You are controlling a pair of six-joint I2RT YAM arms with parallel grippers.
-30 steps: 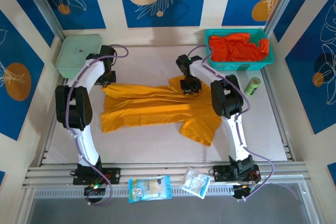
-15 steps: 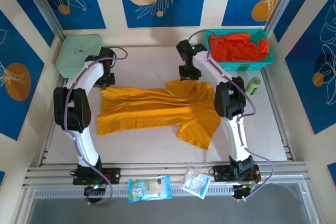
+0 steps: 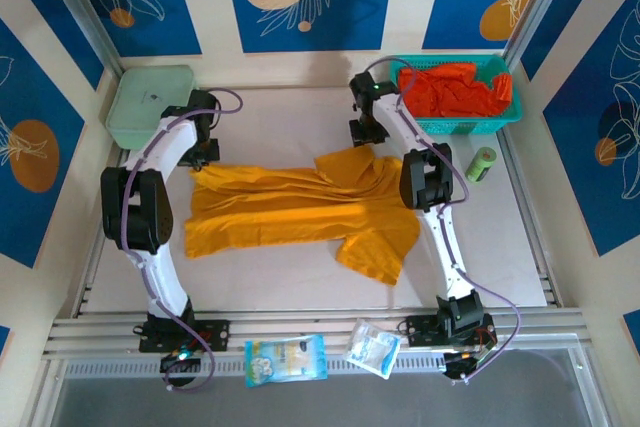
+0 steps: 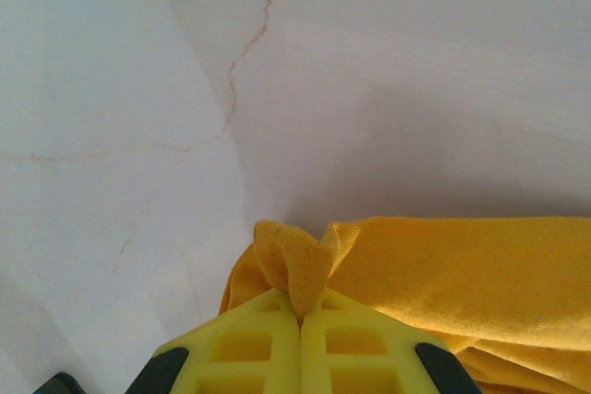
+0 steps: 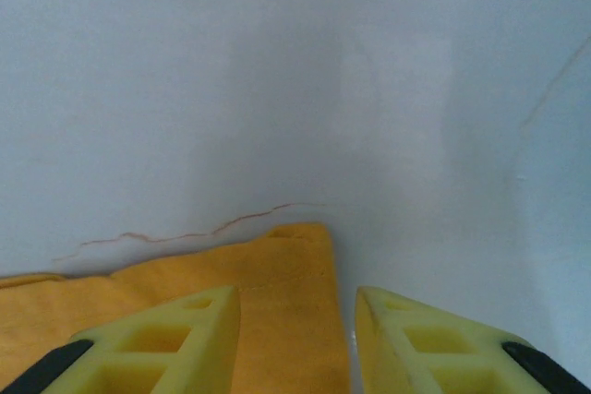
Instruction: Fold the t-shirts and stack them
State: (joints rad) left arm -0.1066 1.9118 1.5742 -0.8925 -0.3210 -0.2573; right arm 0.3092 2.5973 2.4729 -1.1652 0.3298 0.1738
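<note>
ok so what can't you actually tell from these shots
- Top view: how many red-orange shirts lie in the teal basket; they are bunched in one heap.
- Top view: print on the blue packet; too small.
- Left wrist view: how much mustard shirt the shut left hand pinches; the hand covers the fold.
- Right wrist view: whether the open right hand touches the shirt; the bottom edge cuts it off.
</note>
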